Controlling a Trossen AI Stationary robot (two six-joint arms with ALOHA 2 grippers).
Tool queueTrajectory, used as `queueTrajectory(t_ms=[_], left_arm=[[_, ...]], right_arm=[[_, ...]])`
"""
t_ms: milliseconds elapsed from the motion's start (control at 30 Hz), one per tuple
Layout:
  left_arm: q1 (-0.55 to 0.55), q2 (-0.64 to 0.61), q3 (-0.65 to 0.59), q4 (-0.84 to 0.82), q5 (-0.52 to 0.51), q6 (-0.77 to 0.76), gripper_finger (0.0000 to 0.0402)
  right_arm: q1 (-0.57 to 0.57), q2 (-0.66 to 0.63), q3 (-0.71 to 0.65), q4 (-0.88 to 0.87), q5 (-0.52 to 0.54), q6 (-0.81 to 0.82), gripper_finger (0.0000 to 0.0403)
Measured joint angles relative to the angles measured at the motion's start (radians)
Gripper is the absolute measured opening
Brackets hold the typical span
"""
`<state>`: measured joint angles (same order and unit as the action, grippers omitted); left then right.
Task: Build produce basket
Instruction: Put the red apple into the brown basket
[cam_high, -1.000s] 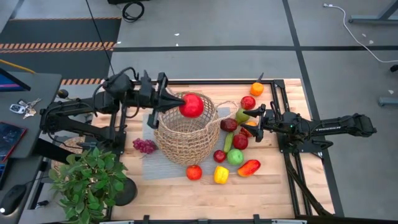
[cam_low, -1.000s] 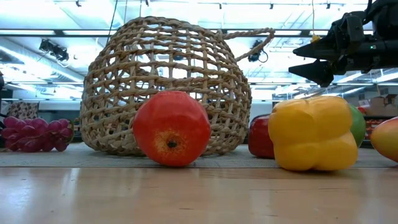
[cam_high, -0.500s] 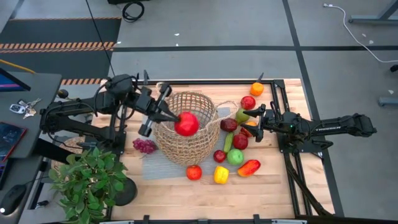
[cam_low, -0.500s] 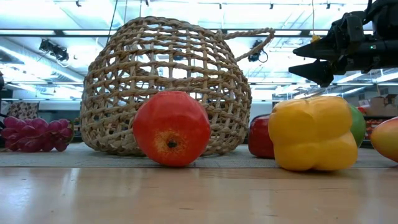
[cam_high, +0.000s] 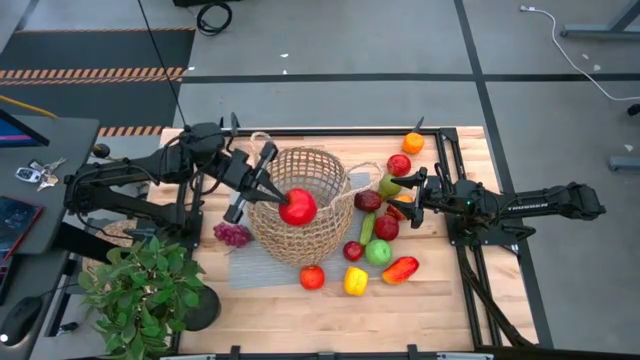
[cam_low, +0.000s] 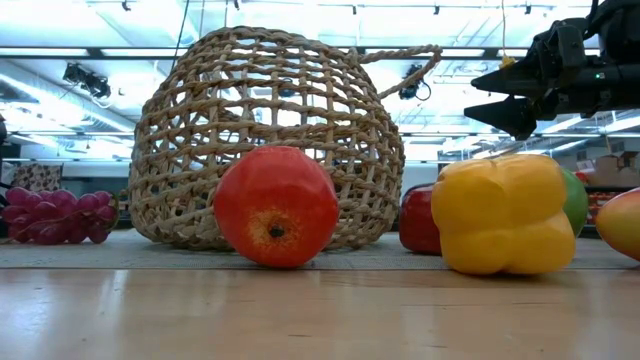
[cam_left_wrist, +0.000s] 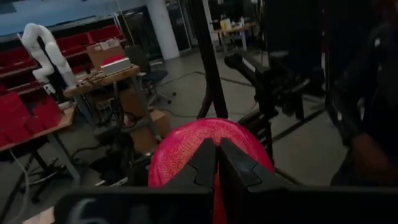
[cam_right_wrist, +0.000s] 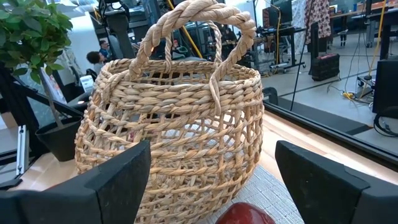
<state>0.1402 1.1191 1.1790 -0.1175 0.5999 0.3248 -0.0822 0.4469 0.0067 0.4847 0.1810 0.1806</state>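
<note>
The basket (cam_high: 297, 205) is seen near the middle of the table (cam_high: 450, 310), standing on a grey mat (cam_high: 255, 268), with its open mouth upward and one loop handle leaning toward the right arm's side. Over that mouth the left gripper (cam_high: 281, 199) is held, its fingers pressed together on a large red fruit (cam_high: 298, 207); in the left wrist view the two dark fingers (cam_left_wrist: 205, 167) are shown closed against the fruit's red skin. The fruit is placed over the front of the rim, covering that part of it from view.

The right gripper (cam_high: 400, 190) is held above the produce to the basket's right, its fingers spread wide apart and nothing between them; in the right wrist view the basket wall and handle are framed between the two fingers, and a dark-red piece (cam_right_wrist: 244, 213) is seen just below.

The space right of the basket is crowded: a red apple (cam_high: 399, 165), an orange (cam_high: 413, 143), a green cucumber (cam_high: 367, 228), a green apple (cam_high: 378, 251) and a red-and-yellow pepper (cam_high: 400, 269) are packed close together. Along the near edge a red tomato-like fruit (cam_high: 312, 277) and a yellow pepper (cam_high: 355, 281) are set just in front of the basket. A bunch of purple grapes (cam_high: 232, 235) is laid at the basket's left, beside the potted plant (cam_high: 145, 290). Bare wood is left along the front edge and in the far left corner.
</note>
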Motion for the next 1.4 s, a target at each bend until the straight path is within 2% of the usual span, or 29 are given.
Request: queueTrajectory(t_ms=[100,267,500,700,1333,1400], left_arm=[[-0.003,0.0,0.0,-0.038,0.001,0.079,0.001],[-0.024,0.0,0.0,-0.044,0.013,0.09,0.0015],[-0.07,0.0,0.0,-0.046,0.172,0.027,0.001],[-0.119,0.0,0.0,-0.064,0.22,-0.025,0.0011],[-0.151,0.0,0.0,-0.071,0.22,-0.022,0.0013],[-0.151,0.0,0.0,-0.073,0.181,0.001,0.0013]], right_arm=[[0.0,0.0,0.0,0.0,0.0,0.0,0.0348],[0.0,0.0,0.0,0.0,0.0,0.0,0.0348],[0.0,0.0,0.0,0.0,0.0,0.0,0.0348],[0.0,0.0,0.0,0.0,0.0,0.0,0.0348],[0.0,0.0,0.0,0.0,0.0,0.0,0.0348],[0.0,0.0,0.0,0.0,0.0,0.0,0.0348]])
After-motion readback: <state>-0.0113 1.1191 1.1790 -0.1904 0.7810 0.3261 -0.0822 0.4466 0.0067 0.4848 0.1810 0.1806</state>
